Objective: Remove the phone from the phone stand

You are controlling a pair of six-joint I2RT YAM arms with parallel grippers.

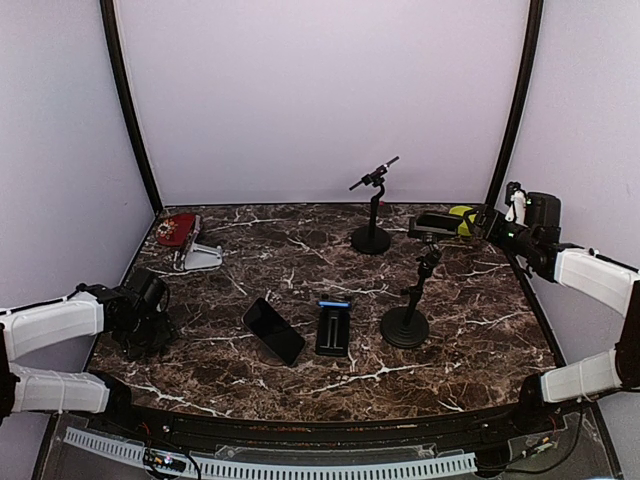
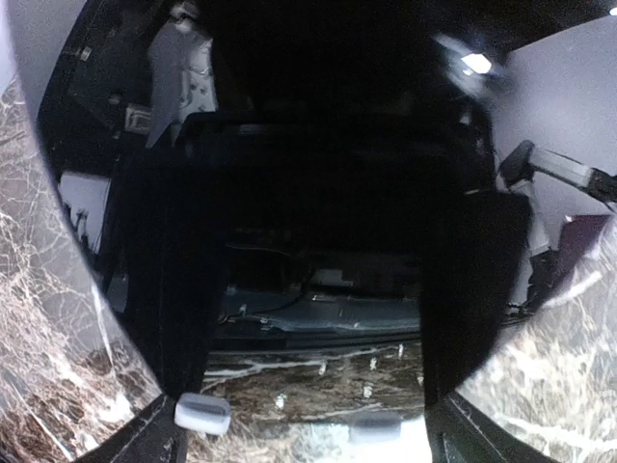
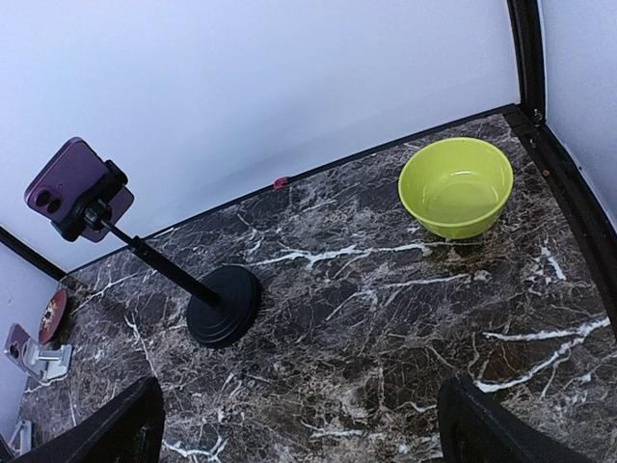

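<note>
Right gripper (image 3: 301,391) spread wide, empty. Purple phone (image 3: 69,183) is clamped in the phone stand (image 3: 224,307) ahead-left of it. Left gripper (image 1: 150,335) spread too.

Purple phone (image 3: 60,177), clamped (tilted), black stand (image 3: 224,307)

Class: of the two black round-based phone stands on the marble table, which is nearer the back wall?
The black round-based stand further left, its base close to the wall; the other stand sits nearer the arms.
</note>
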